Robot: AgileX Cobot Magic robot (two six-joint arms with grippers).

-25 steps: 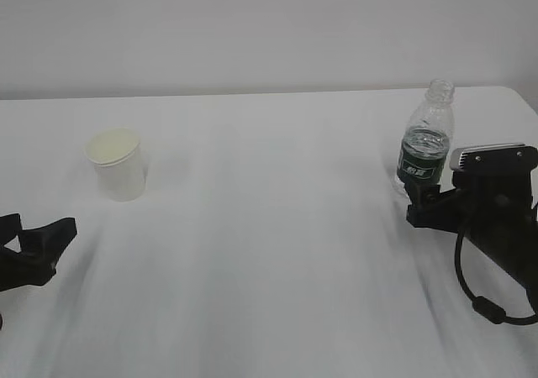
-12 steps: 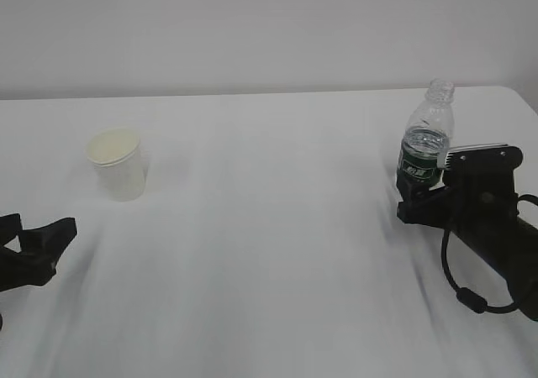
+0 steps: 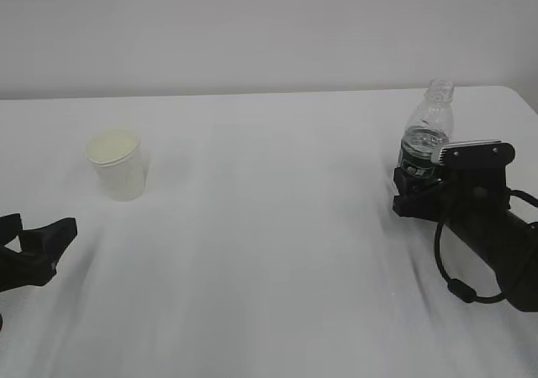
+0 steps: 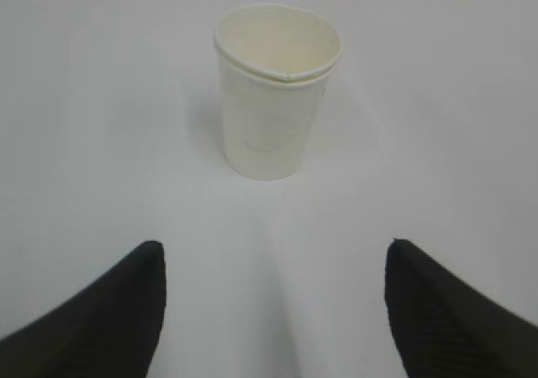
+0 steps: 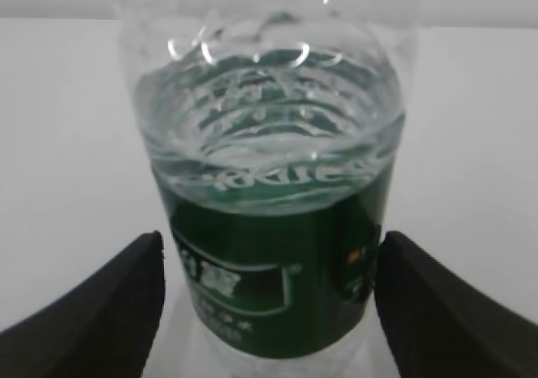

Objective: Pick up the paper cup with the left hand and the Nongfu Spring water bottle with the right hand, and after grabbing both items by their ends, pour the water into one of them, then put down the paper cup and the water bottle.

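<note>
- Exterior view: the paper cup (image 3: 117, 166) stands upright on the left part of the white table (image 3: 269, 252), its pale cream inside showing from above.
- Exterior view: the left gripper (image 3: 38, 248) sits low at the left edge of the table, nearer the camera than the cup and well apart from it; its dark fingers stand spread with nothing between them.
- Exterior view: the Nongfu Spring water bottle (image 3: 427, 134) stands upright on the right part of the table, capless neck up, its dark green label partly hidden behind the right gripper (image 3: 409, 195), which is right at the bottle's lower body.
- Left wrist view: the cup is centred ahead, upright, beyond the two dark fingertips (image 4: 101, 311), which stand wide at the bottom corners, clear of the cup.
- Right wrist view: the bottle fills the picture, its green label with white marks low between the two fingertips (image 5: 92, 307); the water (image 5: 269, 155) reaches the ribbed clear part above the label.
- Right wrist view: the jaws stand wide, one on each side of the bottle; a thin gap of table shows on either side, so they do not press it.
</note>
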